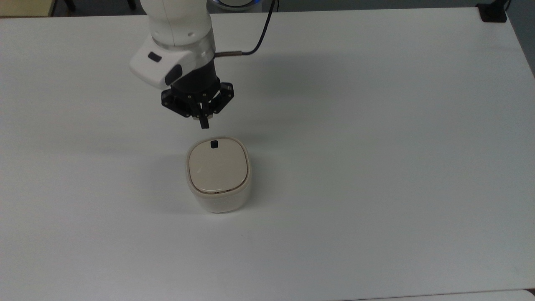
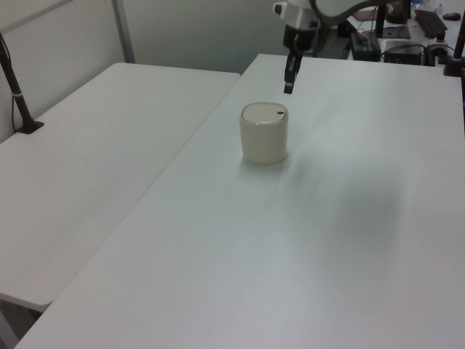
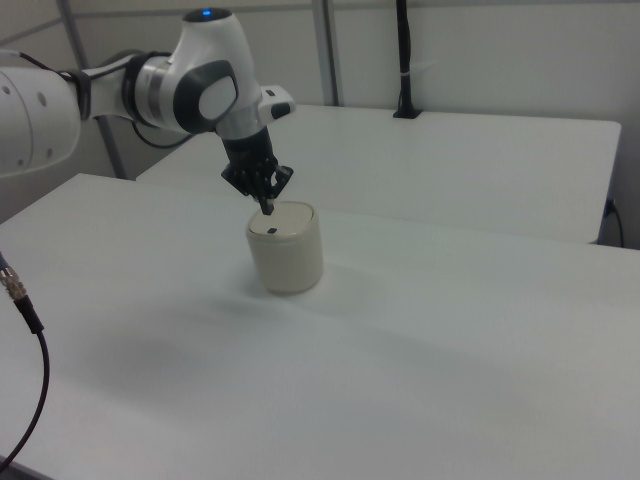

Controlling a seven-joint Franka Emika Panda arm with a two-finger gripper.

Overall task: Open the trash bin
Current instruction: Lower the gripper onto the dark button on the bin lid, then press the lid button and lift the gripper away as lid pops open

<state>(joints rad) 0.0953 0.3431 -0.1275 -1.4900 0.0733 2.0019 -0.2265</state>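
The trash bin (image 1: 218,174) (image 2: 264,133) (image 3: 287,247) is a small cream-white rounded-square tub standing on the white table (image 1: 376,146), its flat beige lid down. A tiny black button (image 1: 214,144) sits at the lid's far rim in the top view. My gripper (image 1: 204,124) (image 2: 288,89) (image 3: 267,210) hangs point-down, its black fingers pressed together and holding nothing. The tips hover just above and slightly behind the button, apart from the lid.
A black cable (image 1: 259,37) runs from the arm's wrist off the top view's upper edge. A second white table (image 2: 94,145) adjoins on the left view's left, with a black post (image 2: 16,87) clamped on it. Desks with equipment stand beyond the table (image 2: 407,29).
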